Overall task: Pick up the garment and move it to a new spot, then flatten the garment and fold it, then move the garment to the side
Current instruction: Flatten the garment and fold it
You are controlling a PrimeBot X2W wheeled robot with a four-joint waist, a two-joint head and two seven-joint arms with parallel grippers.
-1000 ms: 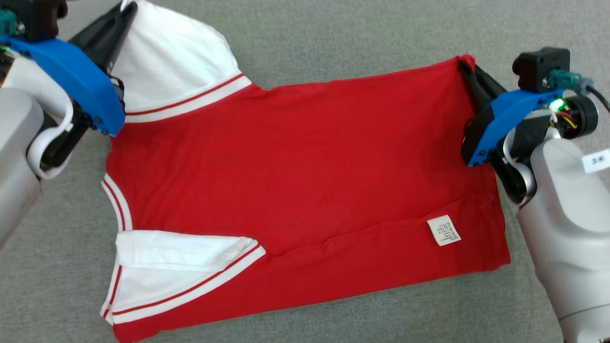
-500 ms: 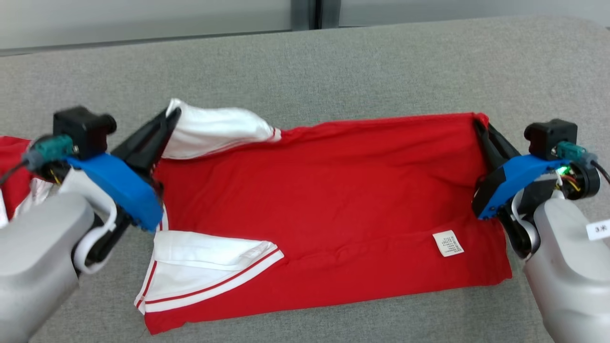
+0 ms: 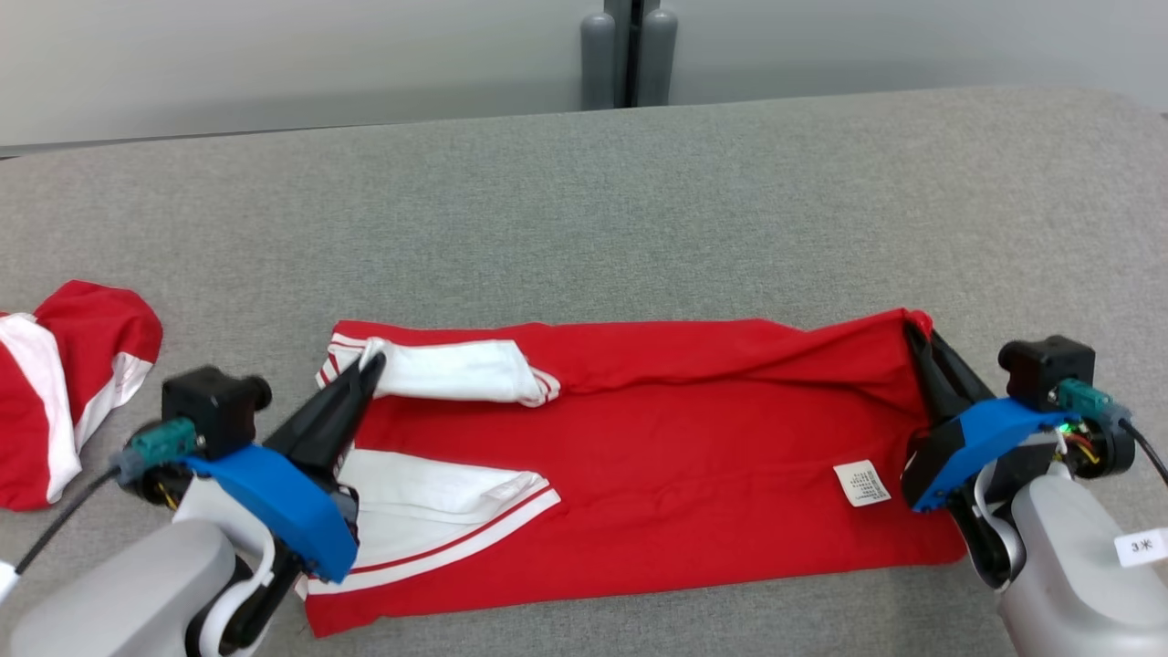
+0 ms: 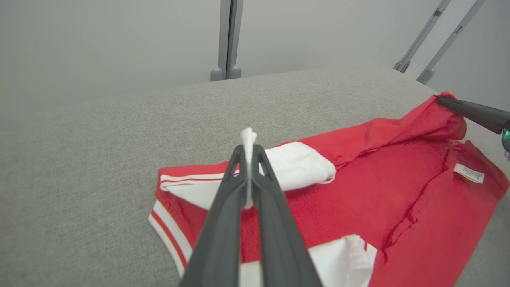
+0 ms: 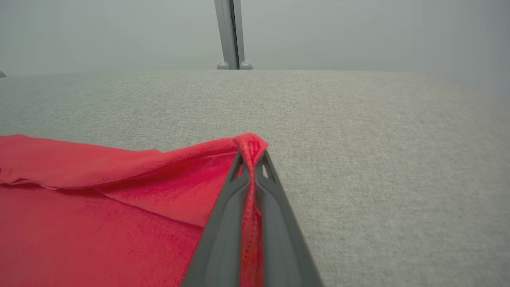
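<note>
The garment [image 3: 693,456] is a red shirt with white, red-striped sleeves, lying folded lengthwise across the grey table. My left gripper [image 3: 370,358] is shut on the white sleeve cloth at the garment's far left corner; in the left wrist view white fabric [image 4: 248,139] pokes out between the closed fingertips. My right gripper [image 3: 912,327] is shut on the red hem corner at the far right, and the right wrist view shows red cloth [image 5: 251,145] pinched between its fingers. The far edge is lifted and doubled toward me. A white care label [image 3: 861,483] faces up near the right end.
Another red and white garment [image 3: 55,383] lies bunched at the table's left edge. A grey post [image 3: 630,55] stands behind the table's far edge. Bare grey table surface [image 3: 639,210] stretches beyond the shirt.
Both grippers have drawn the garment's far edge toward me, folding the shirt into a narrower band. The head camera has tilted up, bringing the far table edge, post and second garment into view.
</note>
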